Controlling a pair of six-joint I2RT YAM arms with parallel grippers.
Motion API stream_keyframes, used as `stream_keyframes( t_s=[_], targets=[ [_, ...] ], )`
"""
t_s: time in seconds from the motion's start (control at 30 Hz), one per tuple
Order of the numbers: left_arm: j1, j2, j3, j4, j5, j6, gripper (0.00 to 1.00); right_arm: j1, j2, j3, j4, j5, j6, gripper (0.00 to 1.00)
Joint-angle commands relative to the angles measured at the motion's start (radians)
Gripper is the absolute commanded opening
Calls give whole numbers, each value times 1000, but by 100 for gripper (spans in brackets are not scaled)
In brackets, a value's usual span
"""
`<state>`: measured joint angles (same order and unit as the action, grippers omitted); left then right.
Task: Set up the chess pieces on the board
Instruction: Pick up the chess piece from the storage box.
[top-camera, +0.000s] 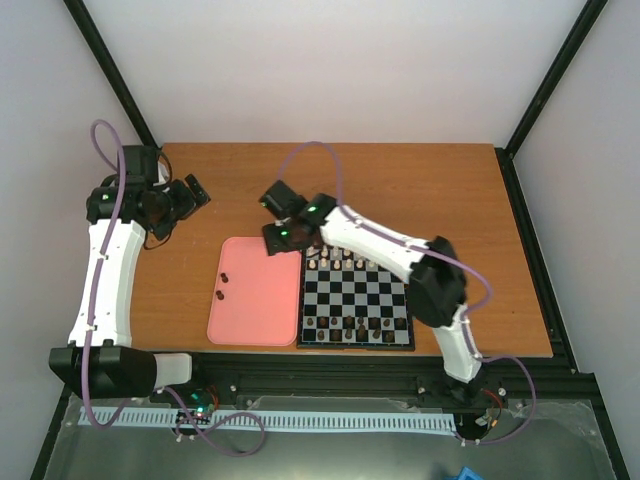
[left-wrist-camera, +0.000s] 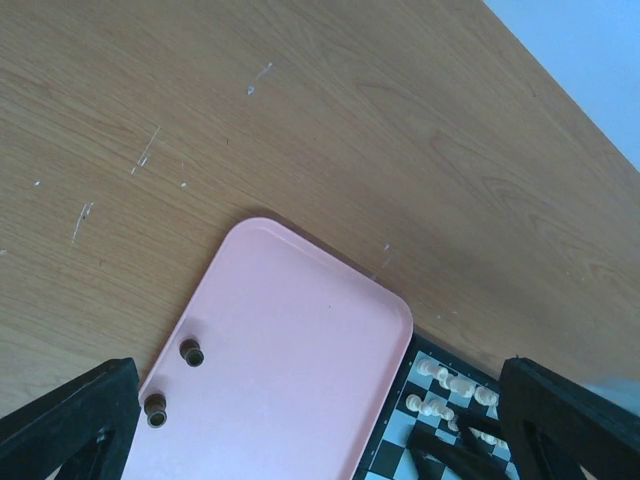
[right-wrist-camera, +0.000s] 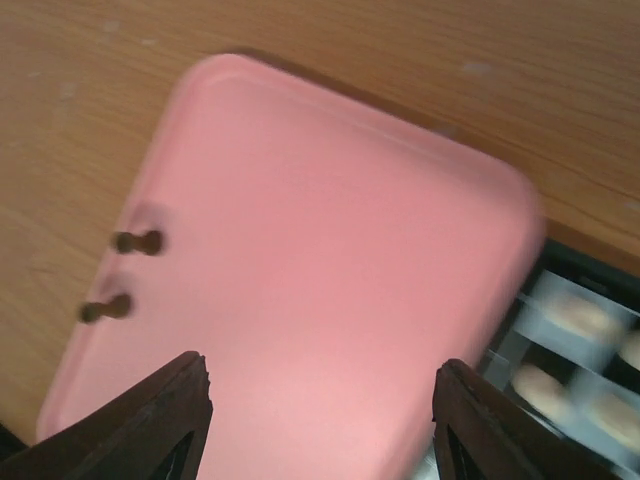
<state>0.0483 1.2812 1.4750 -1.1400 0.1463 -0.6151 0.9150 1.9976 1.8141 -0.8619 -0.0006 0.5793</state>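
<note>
The board (top-camera: 357, 300) lies right of the pink tray (top-camera: 255, 300). Cream pieces fill its far rows and several dark chess pieces (top-camera: 345, 328) stand along its near rows. Two more dark pieces (top-camera: 220, 288) lie on the tray's left side, also seen in the left wrist view (left-wrist-camera: 190, 352) and the right wrist view (right-wrist-camera: 138, 242). My right gripper (top-camera: 278, 243) hovers open and empty over the tray's far right corner; its view (right-wrist-camera: 320, 420) is blurred. My left gripper (top-camera: 195, 192) is open and empty, high over the table far left of the tray (left-wrist-camera: 300, 340).
The board's far left corner with cream pieces (left-wrist-camera: 440, 385) shows in the left wrist view and as a blur in the right wrist view (right-wrist-camera: 580, 340). The right arm's forearm (top-camera: 385, 240) crosses above the board's far edge. Bare wooden table (top-camera: 400, 180) lies beyond.
</note>
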Motion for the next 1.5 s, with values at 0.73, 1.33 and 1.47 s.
stream_keyframes(
  t_s=[0.73,1.33,1.47],
  targets=[
    [-5,0,51,4,9,8,100,140,651,648,110,-258,-79,55],
    [-5,-3,40,6,10,11,100,143,699,673,101,-297,-70,37],
    [-5,-4,38,6,10,11,100,145,699,674,101,-291,-72,36]
  ],
)
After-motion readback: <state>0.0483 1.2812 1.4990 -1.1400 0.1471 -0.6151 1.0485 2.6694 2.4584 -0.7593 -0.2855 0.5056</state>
